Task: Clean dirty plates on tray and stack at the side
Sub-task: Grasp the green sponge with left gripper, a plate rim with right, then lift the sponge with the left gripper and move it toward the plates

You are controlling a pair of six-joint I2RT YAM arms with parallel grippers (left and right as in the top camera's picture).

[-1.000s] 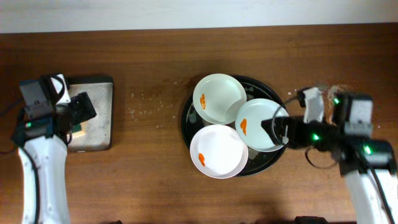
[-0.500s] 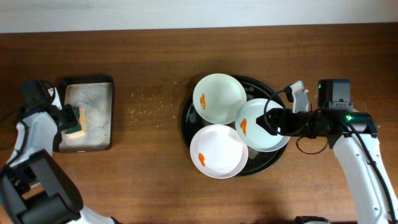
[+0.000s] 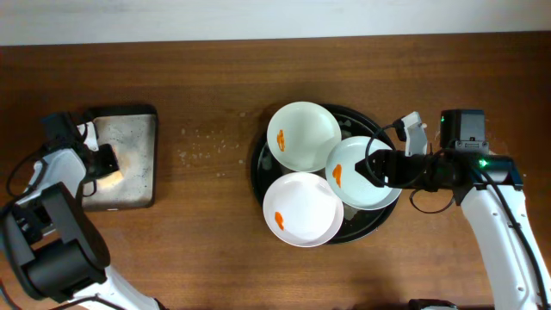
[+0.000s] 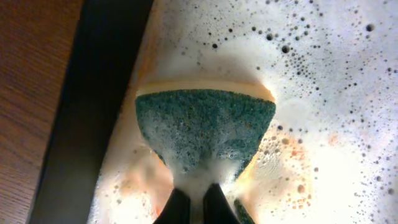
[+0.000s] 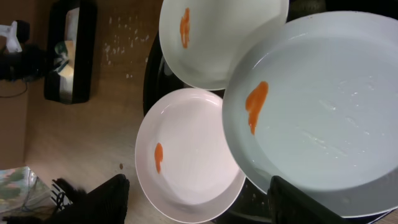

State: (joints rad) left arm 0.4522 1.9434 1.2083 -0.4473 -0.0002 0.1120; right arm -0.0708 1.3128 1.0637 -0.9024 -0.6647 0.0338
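Three dirty plates lie overlapping on the round black tray (image 3: 256,165): one at the back (image 3: 303,136), a blue-tinted one (image 3: 351,159) on the right, and one at the front (image 3: 301,209). Each carries an orange smear. My right gripper (image 3: 372,170) hovers over the blue-tinted plate (image 5: 323,112), its jaws wide apart. One finger (image 5: 311,202) stands at that plate's rim. My left gripper (image 4: 198,198) is shut on a foamy green-and-yellow sponge (image 4: 205,127) in the sponge tray.
The small grey sponge tray (image 3: 133,142), full of soapy foam, stands at the far left with my left gripper (image 3: 102,161) over it. Small specks (image 3: 202,148) dot the wooden table between it and the black tray. The table's back edge meets a white wall.
My left gripper has come down into the sponge tray and closed on the sponge. The right arm swung in over the blue-tinted plate's rim, then held still.
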